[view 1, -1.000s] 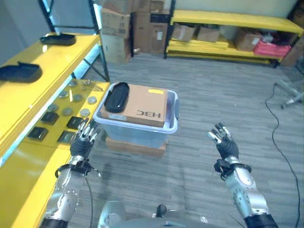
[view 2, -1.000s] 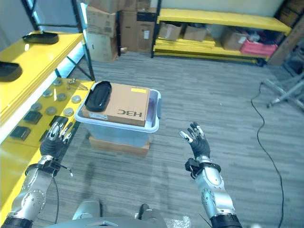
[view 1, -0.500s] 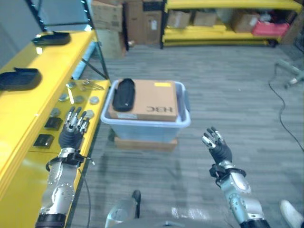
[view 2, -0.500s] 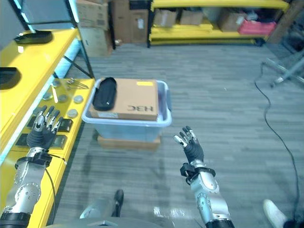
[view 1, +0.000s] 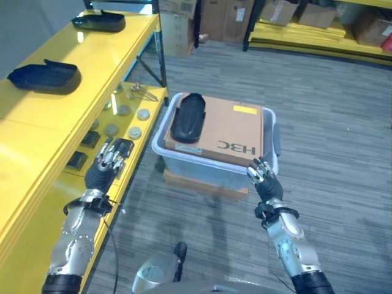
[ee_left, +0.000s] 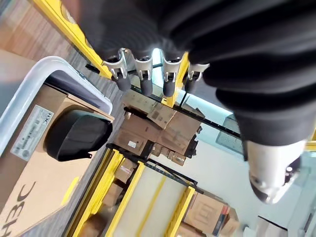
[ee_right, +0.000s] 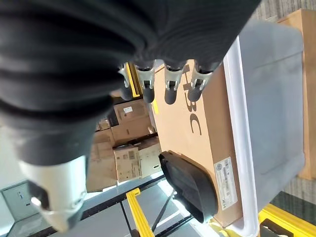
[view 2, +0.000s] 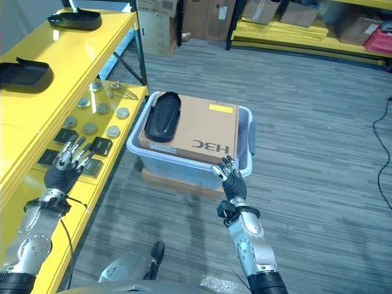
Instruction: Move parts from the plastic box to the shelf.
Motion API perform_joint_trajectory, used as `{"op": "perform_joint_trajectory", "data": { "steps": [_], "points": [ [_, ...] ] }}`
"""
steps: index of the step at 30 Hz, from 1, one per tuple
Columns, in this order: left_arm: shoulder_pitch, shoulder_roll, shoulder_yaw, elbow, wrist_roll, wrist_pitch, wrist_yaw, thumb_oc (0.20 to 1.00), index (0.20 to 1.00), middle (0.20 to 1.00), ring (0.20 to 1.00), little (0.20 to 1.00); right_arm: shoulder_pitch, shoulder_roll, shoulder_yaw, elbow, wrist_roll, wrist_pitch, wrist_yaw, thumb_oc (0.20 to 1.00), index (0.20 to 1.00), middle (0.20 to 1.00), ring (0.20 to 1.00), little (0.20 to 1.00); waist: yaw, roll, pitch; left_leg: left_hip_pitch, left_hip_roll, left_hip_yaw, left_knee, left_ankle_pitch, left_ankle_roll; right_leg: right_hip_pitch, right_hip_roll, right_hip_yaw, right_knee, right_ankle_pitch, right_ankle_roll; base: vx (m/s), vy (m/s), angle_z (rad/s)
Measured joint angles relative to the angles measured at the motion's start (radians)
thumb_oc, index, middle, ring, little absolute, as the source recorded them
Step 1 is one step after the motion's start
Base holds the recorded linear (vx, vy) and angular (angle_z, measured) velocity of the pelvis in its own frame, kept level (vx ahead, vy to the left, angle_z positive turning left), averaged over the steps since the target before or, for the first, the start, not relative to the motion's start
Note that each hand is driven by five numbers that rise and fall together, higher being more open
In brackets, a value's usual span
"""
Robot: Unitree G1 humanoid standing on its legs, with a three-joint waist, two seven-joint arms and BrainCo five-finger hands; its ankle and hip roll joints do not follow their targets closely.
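At nine o'clock I see the yellow shelf (view 1: 43,131) carrying two black tray-shaped parts (view 1: 44,75). My left robot hand (view 1: 105,166) hovers beside its lower level, fingers straight and empty. At center, the plastic box (view 1: 214,168) holds a cardboard carton (view 1: 229,125) with another black part (view 1: 187,116) on top. My right robot hand (view 1: 264,181) is at its near corner, fingers spread.

I stand in a warehouse or stockroom: long yellow shelving (view 1: 73,73) runs along my left, more yellow racks (view 1: 306,43) line the far wall, stacked cardboard cartons (view 2: 202,15) sit on them, and grey carpet flooring (view 1: 343,122) spreads between.
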Motion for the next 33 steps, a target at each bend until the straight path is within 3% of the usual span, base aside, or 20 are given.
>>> {"op": "perform_joint_trajectory", "data": {
  "steps": [2,4,6,7,8,9,11,12,13,14,15,16,17,18,19,20,22,23,27,33],
  "points": [
    [0.021,0.01,-0.003,-0.016,0.0,0.001,-0.017,1.0,1.0,1.0,1.0,1.0,0.024,0.002,0.026,-0.03,-0.024,0.0,0.005,1.0,1.0,1.0,1.0,1.0,-0.025,0.0,0.002,0.027,-0.016,0.01,-0.002,-0.003,0.015,-0.158,-0.046,0.069,0.291,0.039,-0.034,0.12,-0.032,0.09],
    [0.062,0.022,-0.002,-0.035,0.0,-0.01,-0.015,1.0,1.0,1.0,1.0,1.0,0.028,-0.005,0.024,-0.047,-0.029,0.0,0.012,1.0,1.0,1.0,1.0,1.0,-0.026,0.016,0.006,0.043,-0.009,0.021,-0.007,-0.008,0.023,-0.241,-0.036,0.081,0.33,0.012,-0.046,0.13,-0.202,-0.3],
    [0.094,0.049,-0.003,-0.053,0.0,-0.018,-0.012,1.0,1.0,1.0,1.0,1.0,0.033,-0.023,0.022,-0.072,-0.026,0.001,0.012,1.0,1.0,1.0,1.0,1.0,-0.032,0.026,0.014,0.054,0.005,0.043,-0.022,-0.001,0.005,-0.289,-0.002,0.078,0.209,-0.001,-0.048,0.24,-0.454,-0.34],
    [0.082,0.055,-0.002,-0.041,-0.001,-0.032,-0.001,1.0,1.0,1.0,1.0,1.0,0.03,-0.053,0.017,-0.071,-0.013,0.001,0.033,1.0,1.0,1.0,1.0,1.0,-0.035,0.022,0.018,0.058,0.013,0.04,-0.024,-0.008,-0.018,-0.28,0.076,0.098,-0.212,0.03,-0.04,0.28,-0.521,-0.14],
    [0.058,0.061,-0.002,-0.021,-0.003,-0.039,0.007,1.0,1.0,1.0,1.0,1.0,0.03,-0.058,0.006,-0.07,-0.012,0.001,0.05,1.0,1.0,1.0,1.0,1.0,-0.049,0.01,0.024,0.056,0.009,0.035,-0.03,-0.009,-0.021,-0.267,0.096,0.116,-0.411,0.07,-0.031,0.27,-0.47,0.16],
    [0.042,0.062,0.0,0.009,-0.004,-0.043,0.011,1.0,1.0,1.0,1.0,1.0,0.034,-0.063,-0.007,-0.061,-0.01,0.001,0.063,1.0,1.0,1.0,1.0,1.0,-0.067,-0.006,0.032,0.062,-0.004,0.025,-0.032,-0.01,-0.023,-0.272,0.1,0.139,-0.514,0.122,-0.03,0.24,-0.362,0.57],
    [0.031,0.049,0.013,0.044,-0.035,-0.053,0.015,1.0,1.0,1.0,1.0,1.0,0.04,-0.068,-0.031,0.008,0.017,0.002,0.098,1.0,1.0,1.0,1.0,1.0,-0.109,-0.032,0.056,0.088,-0.015,-0.021,0.016,-0.046,-0.029,-0.269,0.105,0.163,-0.472,0.213,-0.055,0.24,-0.312,0.72],
    [0.042,0.037,0.013,0.044,-0.05,-0.064,0.018,1.0,1.0,1.0,1.0,1.0,0.055,-0.07,-0.031,0.034,0.017,0.009,0.1,1.0,1.0,1.0,1.0,1.0,-0.103,-0.05,0.051,0.114,-0.015,-0.046,0.011,-0.066,-0.043,-0.249,0.111,0.153,-0.412,0.233,-0.052,0.21,-0.25,0.81],
    [0.057,0.014,0.005,0.049,-0.065,-0.076,0.034,1.0,1.0,1.0,1.0,1.0,0.079,-0.069,-0.035,0.048,0.017,0.01,0.102,1.0,1.0,1.0,1.0,1.0,-0.106,-0.046,0.048,0.146,0.008,-0.06,-0.006,-0.08,-0.038,-0.192,0.119,0.136,-0.378,0.234,-0.052,0.17,-0.24,0.85],
    [0.061,0.014,-0.005,0.049,-0.074,-0.086,0.034,1.0,1.0,1.0,1.0,1.0,0.094,-0.069,-0.036,0.045,0.017,0.01,0.105,1.0,1.0,1.0,1.0,1.0,-0.109,-0.073,0.037,0.158,0.023,-0.052,-0.01,-0.089,-0.043,-0.133,0.121,0.12,-0.377,0.234,-0.053,0.2,-0.326,0.86],
    [0.062,0.015,-0.005,0.055,-0.084,-0.091,0.034,1.0,1.0,1.0,1.0,1.0,0.093,-0.069,-0.031,0.046,0.017,0.012,0.103,1.0,1.0,1.0,1.0,1.0,-0.1,-0.101,0.025,0.167,0.026,-0.058,-0.028,-0.082,-0.071,-0.092,0.124,0.104,-0.4,0.25,-0.061,0.14,-0.253,0.71],
    [0.055,-0.002,-0.007,0.071,-0.095,-0.089,0.037,1.0,1.0,1.0,1.0,1.0,0.082,-0.075,-0.027,0.044,0.018,0.014,0.096,1.0,1.0,1.0,1.0,1.0,-0.103,-0.099,0.024,0.175,0.055,-0.066,-0.04,-0.077,-0.102,-0.054,0.142,0.069,-0.441,0.28,-0.074,0.09,-0.168,1.01],
    [0.038,-0.002,-0.015,0.071,-0.098,-0.077,0.034,1.0,1.0,1.0,1.0,1.0,0.085,-0.08,-0.028,0.024,0.019,0.011,0.091,1.0,1.0,1.0,1.0,1.0,-0.124,-0.104,0.024,0.167,0.094,0.004,-0.052,-0.066,-0.137,-0.006,0.139,-0.002,-0.499,0.286,-0.084,0.07,-0.08,1.35],
    [0.021,-0.001,-0.03,0.065,-0.099,-0.075,0.028,1.0,1.0,1.0,1.0,1.0,0.082,-0.096,-0.037,0.023,0.028,0.006,0.084,1.0,1.0,1.0,1.0,1.0,-0.136,-0.095,0.028,0.167,0.15,0.099,-0.065,-0.061,-0.128,0.008,0.155,-0.042,-0.51,0.279,-0.099,0.11,-0.027,1.33],
    [0.021,-0.001,-0.035,0.062,-0.099,-0.068,0.009,1.0,1.0,1.0,1.0,1.0,0.051,-0.118,-0.057,0.044,0.029,0.005,0.069,1.0,1.0,1.0,1.0,1.0,-0.131,-0.076,0.03,0.192,0.235,0.188,-0.112,-0.032,-0.131,0.02,0.169,-0.063,-0.517,0.266,-0.115,0.08,0.048,0.68],
    [0.026,0.0,-0.041,0.063,-0.099,-0.06,0.004,1.0,1.0,1.0,1.0,1.0,0.034,-0.116,-0.077,0.048,0.028,0.003,0.034,1.0,1.0,1.0,1.0,1.0,-0.13,-0.061,0.038,0.222,0.258,0.172,-0.166,-0.015,-0.141,0.028,0.164,-0.05,-0.518,0.264,-0.113,0.06,0.109,0.15],
    [0.025,-0.001,-0.051,0.063,-0.097,-0.052,-0.001,1.0,1.0,1.0,1.0,1.0,0.019,-0.122,-0.078,0.052,0.028,0.004,-0.001,1.0,1.0,1.0,1.0,1.0,-0.132,-0.02,0.049,0.264,0.271,0.147,-0.233,0.014,-0.148,0.043,0.162,-0.047,-0.517,0.266,-0.101,0.03,0.124,-0.08],
    [0.026,0.001,-0.047,0.06,-0.097,-0.044,-0.008,1.0,1.0,1.0,1.0,1.0,0.02,-0.111,-0.077,0.079,0.027,0.009,-0.042,1.0,1.0,1.0,1.0,1.0,-0.134,-0.002,0.046,0.291,0.251,0.143,-0.262,0.039,-0.207,0.051,0.145,-0.036,-0.527,0.273,-0.069,0.05,0.134,-0.04],
    [0.035,0.011,-0.021,0.044,-0.097,-0.035,0.007,1.0,1.0,1.0,1.0,1.0,0.034,-0.094,-0.065,0.1,0.005,0.071,-0.139,1.0,1.0,1.0,1.0,1.0,-0.115,-0.012,0.045,0.31,0.196,0.142,-0.273,0.042,-0.186,0.083,0.097,-0.031,-0.581,0.307,-0.037,0.05,0.096,0.01],
    [0.061,0.023,0.013,0.009,-0.09,-0.019,0.045,1.0,1.0,1.0,1.0,1.0,-0.141,-0.108,-0.054,0.085,-0.051,0.074,-0.256,1.0,1.0,1.0,1.0,1.0,-0.054,-0.012,0.043,0.312,0.196,0.129,-0.276,0.047,-0.179,0.099,0.095,-0.042,-0.588,0.315,-0.03,0.06,0.096,0.06]
  ]
}}
